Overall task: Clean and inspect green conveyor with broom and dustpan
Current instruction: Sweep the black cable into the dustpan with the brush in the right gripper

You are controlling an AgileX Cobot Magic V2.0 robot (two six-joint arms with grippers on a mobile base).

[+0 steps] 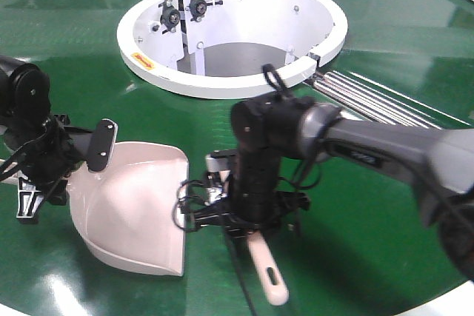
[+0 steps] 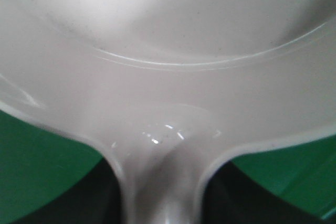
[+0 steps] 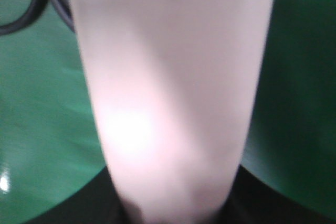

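Pink plastic dustpan (image 1: 137, 205), slim pink broom (image 1: 268, 275) near green conveyor bench (image 1: 385, 57)'s front edge.
Left gripper (image 1: 92, 149) clamps dustpan, right gripper (image 1: 241, 216) broom.

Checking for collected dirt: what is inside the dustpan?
Inside the dustpan only bare pale plastic shows, with no debris that I can make out. The corner by its handle is covered by the left gripper clamped there.

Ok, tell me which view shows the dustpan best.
Exterior front-facing view: the dustpan shows its whole scoop, open edge included. The left wrist view gives only a blurred close-up of its back and handle neck. The right wrist view shows the broom, no dustpan.
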